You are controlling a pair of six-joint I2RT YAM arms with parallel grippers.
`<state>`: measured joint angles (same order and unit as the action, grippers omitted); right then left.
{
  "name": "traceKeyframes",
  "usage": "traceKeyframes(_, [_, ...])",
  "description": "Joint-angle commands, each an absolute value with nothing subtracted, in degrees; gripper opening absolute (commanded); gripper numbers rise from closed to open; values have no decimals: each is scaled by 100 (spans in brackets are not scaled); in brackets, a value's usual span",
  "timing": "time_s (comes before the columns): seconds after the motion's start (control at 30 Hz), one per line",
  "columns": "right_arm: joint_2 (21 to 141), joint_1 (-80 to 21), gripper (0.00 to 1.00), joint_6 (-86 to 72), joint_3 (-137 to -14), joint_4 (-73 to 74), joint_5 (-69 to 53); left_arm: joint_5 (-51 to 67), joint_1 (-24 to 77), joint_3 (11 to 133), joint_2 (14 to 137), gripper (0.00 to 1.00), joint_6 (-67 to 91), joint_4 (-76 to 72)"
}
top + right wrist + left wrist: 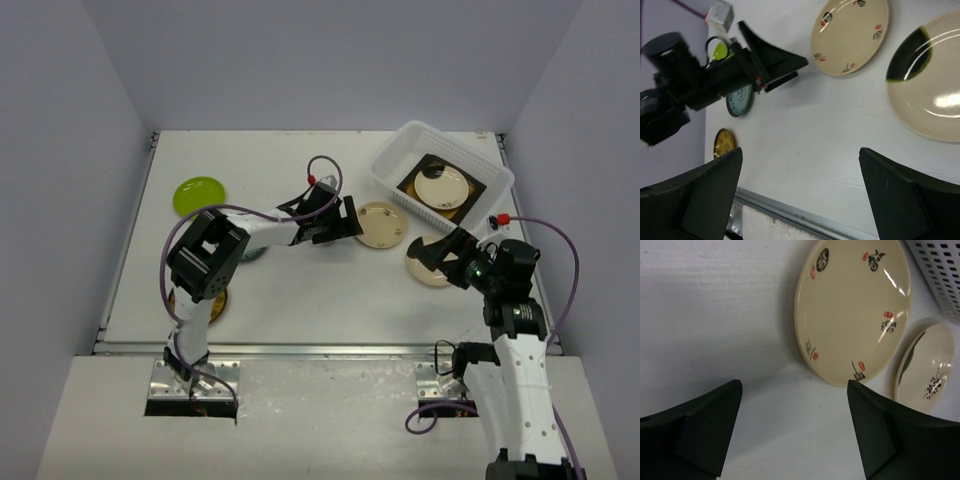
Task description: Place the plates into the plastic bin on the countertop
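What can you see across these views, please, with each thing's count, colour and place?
plastic bin: one, white, far right of the table
square plate: one, dark rim, amber centre, inside the bin
plain round plate: one, cream, on the square plate
marked plate: one, cream with red and black marks, mid-table, just ahead of the left gripper
brushed plate: one, cream with a dark swath, by the right gripper
lime plate: one, lime green, far left
blue-patterned plate: one, partly under the left arm
yellow-brown plate: one, near left
table: one, white
left gripper: black, open, empty
right gripper: black, open, empty
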<state>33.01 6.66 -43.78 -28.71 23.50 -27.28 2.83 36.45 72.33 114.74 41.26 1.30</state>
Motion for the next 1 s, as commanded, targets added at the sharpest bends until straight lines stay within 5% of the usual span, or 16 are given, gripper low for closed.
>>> traceKeyframes(0.0, [2814, 677, 99, -3894, -2909, 2701, -3754, 652, 3462, 8088, 12132, 75, 3880, 211])
traceKeyframes(0.1, [2521, 677, 99, -3914, -2925, 2781, -3922, 742, 3431, 8456, 12484, 60, 3860, 345])
traceKeyframes(0.4, [2399, 677, 98, -3481, -3067, 3069, -3580, 1125, 3220, 8651, 13063, 39, 3953, 238])
traceKeyframes(0.6, [2428, 685, 97, -3397, -3065, 3050, -3579, 1452, 3136, 8693, 13252, 2, 3938, 119])
traceKeyframes(0.8, [2399, 677, 99, -3410, -2930, 2898, -3598, 1067, 3085, 8114, 12549, 0, 3920, 97])
traceKeyframes(0.97, [2783, 677, 99, -3892, -2400, 1998, -4044, 445, 3085, 5602, 10227, 0, 4254, -996])
